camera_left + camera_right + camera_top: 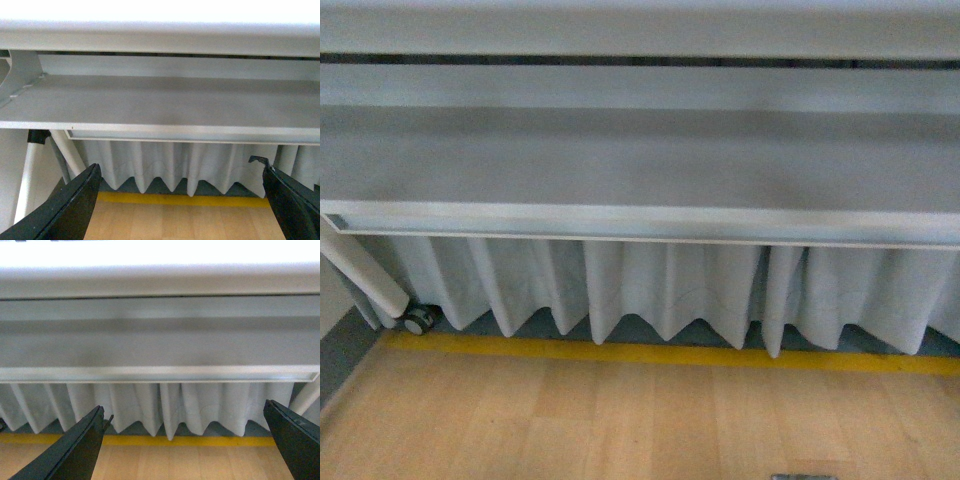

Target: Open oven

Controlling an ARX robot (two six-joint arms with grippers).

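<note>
Oven lies outside all three views, so its place cannot be told. Left gripper (180,172) and right gripper (184,410) each stand with jaws spread wide and nothing between them, facing a grey table frame (640,150), a pleated white curtain (660,290) and a yellow floor stripe (650,352).

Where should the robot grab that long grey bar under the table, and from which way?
Probably the thin pale lip along the lower edge of the grey bar: it looks like the narrowest part, slim enough to pinch. Come straight from the front, where the open right tool faces it, with the wrist rolled so its fingers close above and below.
</note>
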